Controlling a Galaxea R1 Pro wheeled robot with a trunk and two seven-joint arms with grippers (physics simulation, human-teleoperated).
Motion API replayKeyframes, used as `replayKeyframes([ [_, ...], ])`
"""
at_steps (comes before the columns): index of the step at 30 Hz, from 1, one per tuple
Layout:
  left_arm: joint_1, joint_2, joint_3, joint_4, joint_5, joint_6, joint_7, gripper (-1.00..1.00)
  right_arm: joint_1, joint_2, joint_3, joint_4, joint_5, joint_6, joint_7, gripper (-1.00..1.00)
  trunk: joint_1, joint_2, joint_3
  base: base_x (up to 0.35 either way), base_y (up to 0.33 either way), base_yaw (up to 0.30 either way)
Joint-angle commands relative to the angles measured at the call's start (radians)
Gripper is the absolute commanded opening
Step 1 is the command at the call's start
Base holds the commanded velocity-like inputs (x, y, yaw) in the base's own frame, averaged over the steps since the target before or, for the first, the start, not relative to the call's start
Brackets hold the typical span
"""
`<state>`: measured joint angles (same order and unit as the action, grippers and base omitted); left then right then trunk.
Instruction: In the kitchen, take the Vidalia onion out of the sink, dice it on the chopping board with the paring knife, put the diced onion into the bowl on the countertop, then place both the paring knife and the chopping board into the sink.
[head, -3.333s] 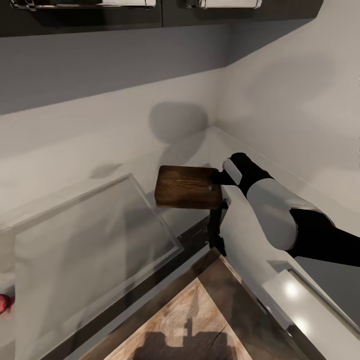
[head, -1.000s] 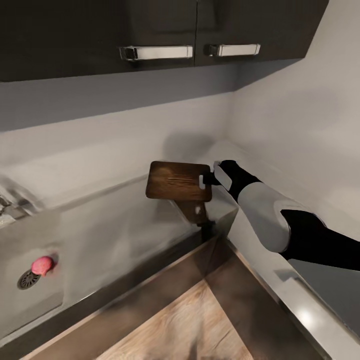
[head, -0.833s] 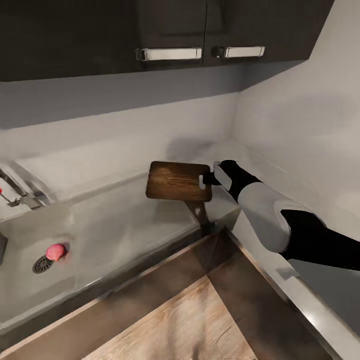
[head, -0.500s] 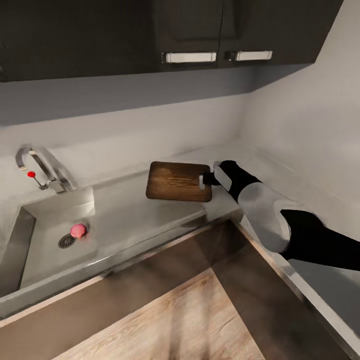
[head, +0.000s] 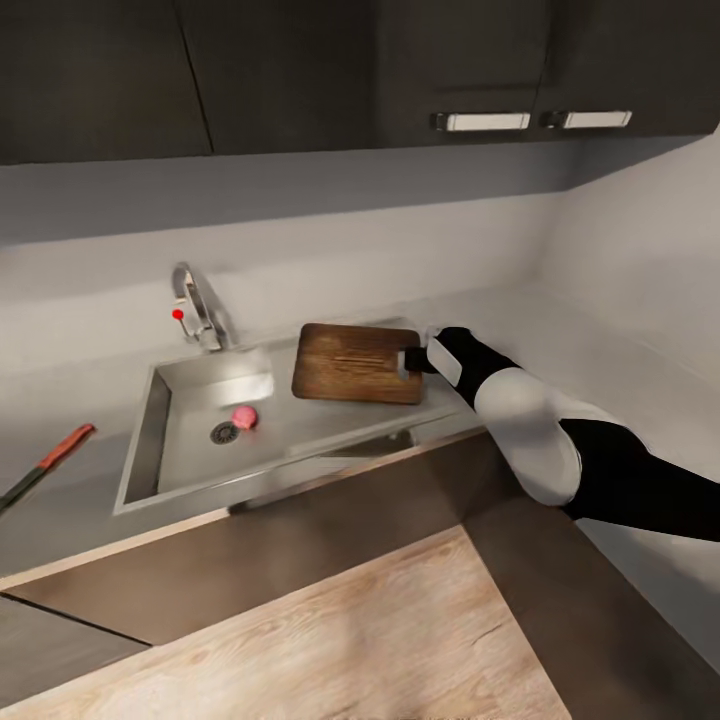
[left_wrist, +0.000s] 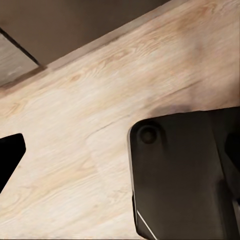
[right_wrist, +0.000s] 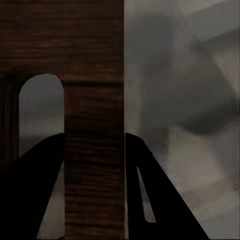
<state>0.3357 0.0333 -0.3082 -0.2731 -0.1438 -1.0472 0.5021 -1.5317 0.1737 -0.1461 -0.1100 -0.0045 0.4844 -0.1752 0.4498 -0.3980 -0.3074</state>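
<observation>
dark wall cabinets, wood floor, grey backsplash

Dark wall cabinets, wood floor
</observation>
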Motion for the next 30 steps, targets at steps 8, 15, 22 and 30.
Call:
replayKeyframes([
  [8, 0.0, 0.001, -0.002, -0.002, -0.01, 0.0, 0.01, 1.0, -0.001, 0.001, -0.013, -0.002, -0.003, 0.003, -0.006, -1.0, 0.0, -0.002, 0.005, -0.135, 0.272, 0.251],
  [15, 0.0, 0.002, -0.002, -0.001, -0.01, 0.0, 0.01, 1.0, -0.001, 0.001, -0.013, -0.002, -0.003, 0.002, -0.006, -1.0, 0.0, -0.002, 0.012, -0.05, 0.293, 0.251],
  [22, 0.0, 0.002, -0.002, -0.001, -0.01, 0.0, 0.01, 1.0, -0.001, 0.001, -0.013, -0.002, -0.003, 0.002, -0.006, -1.0, 0.0, -0.002, 0.018, -0.002, 0.305, 0.251],
  [30, 0.0, 0.002, -0.002, -0.001, -0.01, 0.0, 0.01, 1.0, -0.001, 0.001, -0.013, 0.0, -0.003, 0.002, -0.006, -1.0, 0.0, -0.002, 0.025, 0.0, 0.307, 0.251],
])
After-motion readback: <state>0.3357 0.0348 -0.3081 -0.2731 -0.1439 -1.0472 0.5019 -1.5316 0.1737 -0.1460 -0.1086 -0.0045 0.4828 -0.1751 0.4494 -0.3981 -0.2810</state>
